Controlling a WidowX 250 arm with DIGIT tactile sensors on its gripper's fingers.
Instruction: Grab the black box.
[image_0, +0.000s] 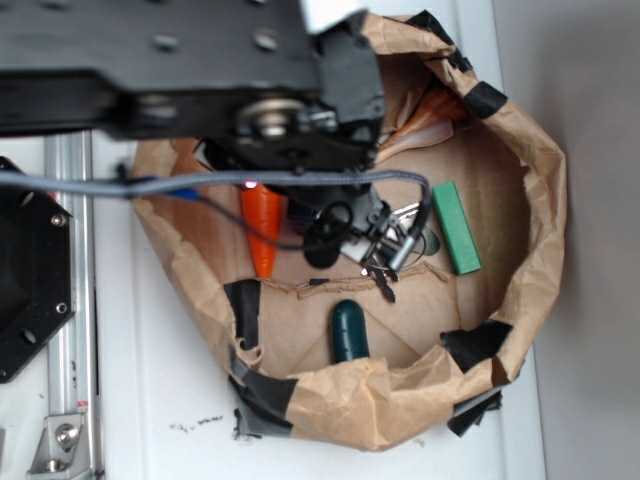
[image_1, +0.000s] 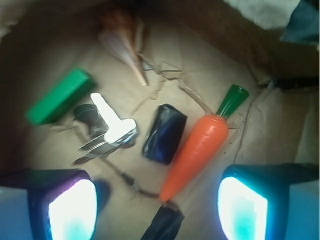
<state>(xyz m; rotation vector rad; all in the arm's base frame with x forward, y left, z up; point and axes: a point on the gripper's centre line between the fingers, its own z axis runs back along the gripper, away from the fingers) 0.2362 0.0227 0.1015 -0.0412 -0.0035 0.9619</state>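
The black box (image_1: 165, 133), small and glossy, lies flat on the brown paper floor in the middle of the wrist view. It sits between a bunch of keys (image_1: 107, 131) on its left and the orange carrot (image_1: 200, 150) on its right. My gripper (image_1: 157, 209) hovers above and short of the box. Its two lit pads (image_1: 72, 210) stand wide apart with nothing held between them. Only a strip of black tape (image_1: 162, 225) shows on the floor in the gap. From the exterior view the arm (image_0: 200, 70) covers the gripper and most of the box.
Everything sits inside a crumpled brown paper bag (image_0: 540, 200) with raised walls patched in black tape. A flat bright green block (image_0: 457, 228) lies at the right and a dark green capsule (image_0: 349, 330) near the front wall. A metal rail (image_0: 75, 300) runs along the left.
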